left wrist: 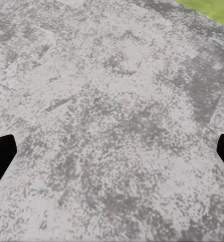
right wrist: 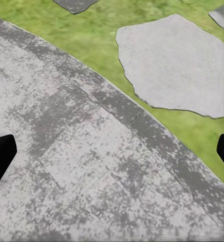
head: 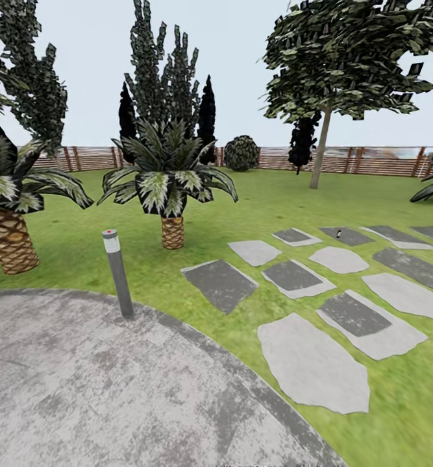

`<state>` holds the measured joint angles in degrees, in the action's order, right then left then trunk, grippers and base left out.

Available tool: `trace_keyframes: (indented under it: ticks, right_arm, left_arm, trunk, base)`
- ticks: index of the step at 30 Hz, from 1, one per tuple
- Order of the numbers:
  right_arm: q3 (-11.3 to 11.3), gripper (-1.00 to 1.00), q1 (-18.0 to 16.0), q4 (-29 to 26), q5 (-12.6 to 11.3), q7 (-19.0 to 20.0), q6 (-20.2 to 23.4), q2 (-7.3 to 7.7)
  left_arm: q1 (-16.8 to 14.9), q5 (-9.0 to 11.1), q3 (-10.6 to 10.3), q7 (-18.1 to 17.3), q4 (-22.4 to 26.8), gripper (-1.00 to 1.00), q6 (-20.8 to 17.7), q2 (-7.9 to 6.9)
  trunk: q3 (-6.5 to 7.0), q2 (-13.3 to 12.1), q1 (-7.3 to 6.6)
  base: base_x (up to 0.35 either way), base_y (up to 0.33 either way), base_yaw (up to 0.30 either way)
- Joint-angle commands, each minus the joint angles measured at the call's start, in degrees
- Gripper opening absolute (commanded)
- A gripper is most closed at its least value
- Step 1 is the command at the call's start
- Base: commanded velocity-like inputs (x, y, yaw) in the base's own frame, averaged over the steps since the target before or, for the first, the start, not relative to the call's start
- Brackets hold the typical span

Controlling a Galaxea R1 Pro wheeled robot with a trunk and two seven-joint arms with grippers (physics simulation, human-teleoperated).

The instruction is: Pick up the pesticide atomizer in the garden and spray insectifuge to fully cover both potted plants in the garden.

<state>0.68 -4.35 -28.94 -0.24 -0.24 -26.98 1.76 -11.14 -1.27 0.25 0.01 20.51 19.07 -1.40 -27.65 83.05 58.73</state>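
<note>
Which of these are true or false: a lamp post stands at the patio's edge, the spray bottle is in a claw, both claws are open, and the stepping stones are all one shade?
1. A bollard stands at the patio edge. True.
2. The atomizer is in a claw. False: a small dark item, probably the atomizer, stands on a far stepping stone.
3. Both claws are open. True: the left claw and right claw have fingertips wide apart over paving, holding nothing.
4. The stones are all one shade. False: some are dark grey, others pale.

My round grey paved patio (head: 80, 389) looks like rough, mottled matt stone; brown slatted fence (head: 372, 161) looks wooden; grey bollard post (head: 119, 275) smooth, matt.
</note>
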Motion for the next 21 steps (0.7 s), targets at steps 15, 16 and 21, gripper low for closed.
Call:
trace_keyframes:
  ticks: [15, 16, 21]
  right_arm:
    - [-0.1, 1.0, 0.0, 0.1, 0.1, 0.1, -0.2, -0.03]
    - [-0.1, 1.0, 0.0, 0.1, 0.1, 0.1, -0.2, -0.04]
    - [-0.1, 1.0, 0.0, 0.1, 0.1, 0.0, -0.2, -0.01]
  left_arm:
    - [0.0, -0.2, 0.1, 0.1, 0.1, 1.0, 0.3, -0.23]
    - [0.0, -0.2, 0.1, 0.1, 0.1, 1.0, 0.3, -0.24]
    - [0.0, -0.2, 0.1, 0.1, 0.1, 1.0, 0.4, -0.27]
  trunk:
    - [-1.01, 0.0, 0.0]
    - [-1.08, 0.0, 0.0]
    - [-1.42, 0.0, 0.0]
  base:
    - [0.0, 0.0, -0.195]
    - [0.0, 0.0, -0.186]
    - [0.0, 0.0, -0.186]
